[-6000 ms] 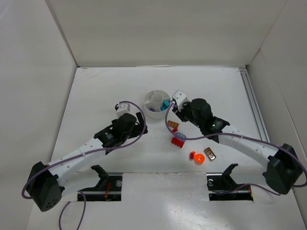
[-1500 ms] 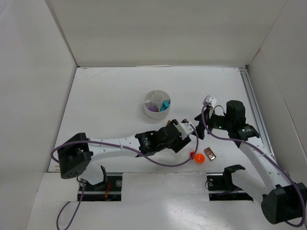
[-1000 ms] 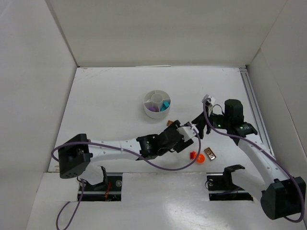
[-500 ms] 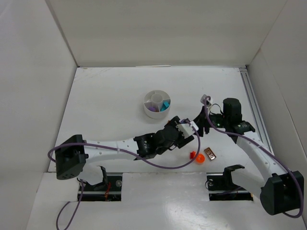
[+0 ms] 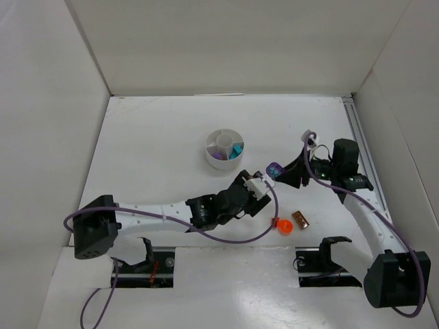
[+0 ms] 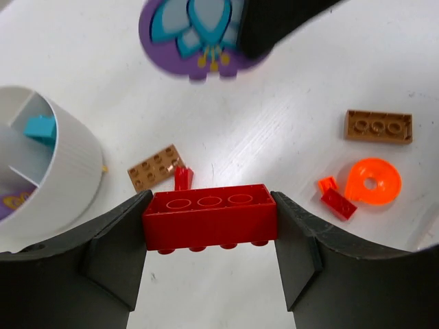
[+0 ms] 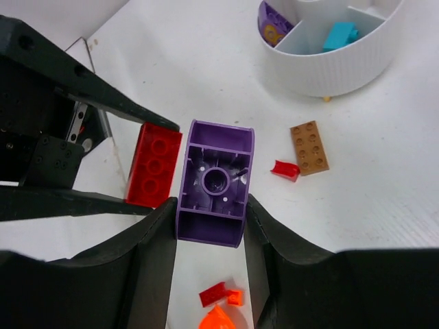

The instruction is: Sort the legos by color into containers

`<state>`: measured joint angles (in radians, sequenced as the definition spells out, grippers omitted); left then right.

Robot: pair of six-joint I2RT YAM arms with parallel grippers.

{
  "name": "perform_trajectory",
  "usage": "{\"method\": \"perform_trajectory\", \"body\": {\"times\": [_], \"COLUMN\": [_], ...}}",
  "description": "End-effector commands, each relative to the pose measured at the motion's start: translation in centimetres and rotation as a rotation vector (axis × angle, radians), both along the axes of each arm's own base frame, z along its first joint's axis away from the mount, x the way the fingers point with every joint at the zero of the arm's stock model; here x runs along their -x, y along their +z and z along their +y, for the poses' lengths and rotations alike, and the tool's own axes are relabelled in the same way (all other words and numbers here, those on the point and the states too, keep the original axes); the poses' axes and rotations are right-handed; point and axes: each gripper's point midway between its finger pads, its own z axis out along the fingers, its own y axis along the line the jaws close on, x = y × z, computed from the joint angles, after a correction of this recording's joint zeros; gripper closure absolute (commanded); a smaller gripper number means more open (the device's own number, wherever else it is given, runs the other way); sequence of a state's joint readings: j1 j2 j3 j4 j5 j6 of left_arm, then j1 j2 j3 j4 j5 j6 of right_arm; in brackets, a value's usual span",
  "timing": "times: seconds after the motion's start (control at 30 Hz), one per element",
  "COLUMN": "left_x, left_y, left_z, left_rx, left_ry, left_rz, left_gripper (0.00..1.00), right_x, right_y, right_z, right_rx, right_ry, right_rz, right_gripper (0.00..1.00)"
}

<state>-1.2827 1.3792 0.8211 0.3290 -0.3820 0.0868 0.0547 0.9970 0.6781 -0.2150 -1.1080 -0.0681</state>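
Now my left gripper (image 6: 210, 219) is squeezing a red brick (image 6: 206, 209) between its fingers (image 6: 116, 247), up over the table (image 5: 151, 151). My right gripper (image 7: 211, 219) is pinching a purple piece (image 7: 216, 171) just beside it. The white dish (image 7: 322, 72) is sitting near, and a brown brick (image 6: 378, 126) and orange ring (image 6: 374, 181) are lying loose.

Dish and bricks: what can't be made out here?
- Dish, far compartments: right wrist view, cut by top edge.
- Red brick: top view, hidden under left gripper.
- Purple piece, right side: left wrist view, covered by a finger of the right gripper.
- Red bits beside orange disc: top view, too small.
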Motion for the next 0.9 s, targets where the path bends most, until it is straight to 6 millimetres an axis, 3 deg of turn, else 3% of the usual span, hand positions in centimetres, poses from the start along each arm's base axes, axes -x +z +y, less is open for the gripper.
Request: {"method": "perform_trajectory", "body": {"times": [0.0, 0.07, 0.13, 0.17, 0.2, 0.23, 0.3, 0.33, 0.4, 0.43, 0.57, 0.7, 0.87], "left_x": [0.7, 0.9, 0.2, 0.0, -0.1, -1.0, -1.3, -1.9, -2.5, -2.8, -3.4, -3.7, -3.4], "left_y": [0.8, 0.8, -0.9, -1.3, -3.3, -3.4, -4.7, -6.6, -7.1, -8.8, -11.0, -10.8, -11.0], "left_z": [0.9, 0.7, 1.1, 0.9, 1.0, 0.8, 0.7, 1.1, 0.7, 0.9, 0.7, 0.4, 0.5], "left_rx": [0.112, 0.165, 0.157, 0.187, 0.148, 0.157, 0.151, 0.108, 0.103, 0.073, 0.013, 0.019, 0.026], "left_ry": [0.041, 0.066, 0.069, 0.083, 0.091, 0.106, 0.153, 0.199, 0.231, 0.27, 0.327, 0.339, 0.329], "left_rz": [0.062, 0.12, 0.213, 0.279, 0.334, 0.376, 0.438, 0.464, 0.494, 0.531, 0.577, 0.577, 0.581], "left_gripper": [0.74, 0.71, 0.62, 0.62, 0.62, 0.62, 0.63, 0.63, 0.63, 0.63, 0.63, 0.59, 0.34], "right_x": [-0.9, -1.4, -2.4, -2.3, -3.0, -3.6, -3.7, -3.7, -3.9, -3.8, -3.7, -3.3, -3.0], "right_y": [1.6, 1.7, 1.8, 0.8, 1.4, 0.7, 1.6, 1.5, 2.1, 2.2, 2.8, 3.2, 2.8], "right_z": [-0.5, -0.7, -1.3, -1.9, -2.6, -3.5, -4.1, -4.2, -4.7, -4.9, -5.5, -5.9, -5.9], "right_rx": [-0.005, 0.022, 0.089, 0.162, 0.215, 0.281, 0.317, 0.323, 0.352, 0.364, 0.401, 0.432, 0.432], "right_ry": [0.03, 0.046, 0.02, 0.018, -0.009, -0.054, -0.083, -0.092, -0.117, -0.125, -0.157, -0.168, -0.167], "right_rz": [-0.141, -0.208, -0.273, -0.286, -0.315, -0.313, -0.375, -0.386, -0.434, -0.453, -0.495, -0.533, -0.53], "right_gripper": [0.81, 0.82, 0.82, 0.82, 0.82, 0.82, 0.82, 0.82, 0.82, 0.82, 0.82, 0.82, 0.81]}}
